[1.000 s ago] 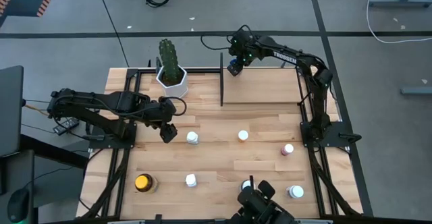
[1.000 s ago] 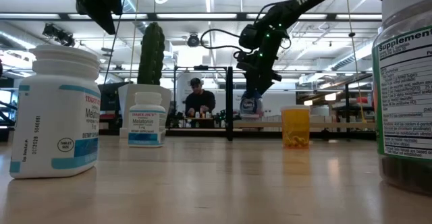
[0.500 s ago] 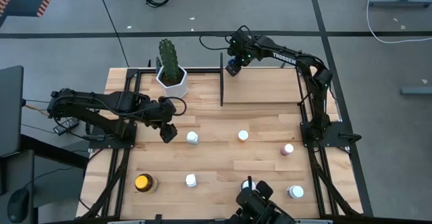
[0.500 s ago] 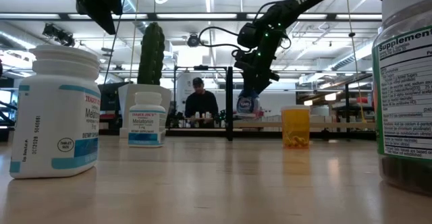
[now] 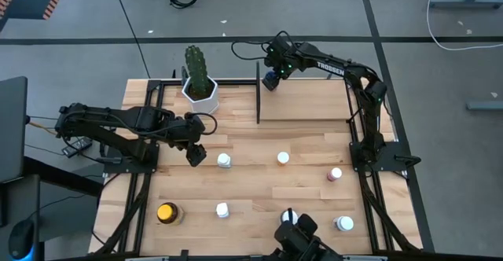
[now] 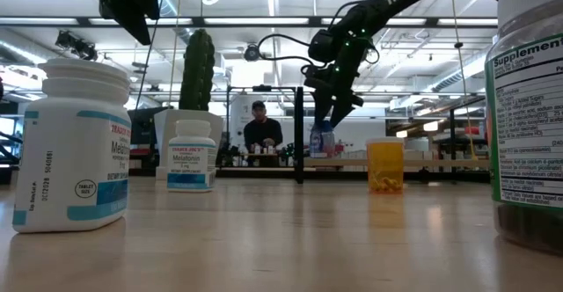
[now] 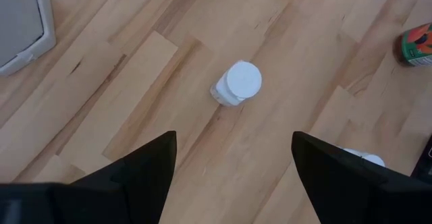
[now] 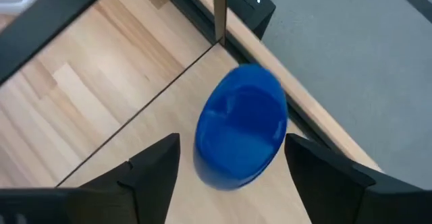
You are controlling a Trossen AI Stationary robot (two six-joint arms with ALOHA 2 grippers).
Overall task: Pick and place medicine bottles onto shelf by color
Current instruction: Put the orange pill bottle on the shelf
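Right gripper (image 5: 271,76) stretched to the shelf's (image 5: 306,104) far left corner, fingers spread clear of the blue bottle (image 8: 241,125) standing there; left gripper (image 5: 196,152) wide open, empty, hovering beside a white-capped bottle (image 7: 237,84)

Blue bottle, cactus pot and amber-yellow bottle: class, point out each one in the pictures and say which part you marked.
blue bottle (image 8: 241,126): right wrist view, on its blue cap, between the fingers.
cactus pot (image 5: 203,97): high view, on its white front wall.
amber-yellow bottle (image 5: 167,212): high view, on its round top.
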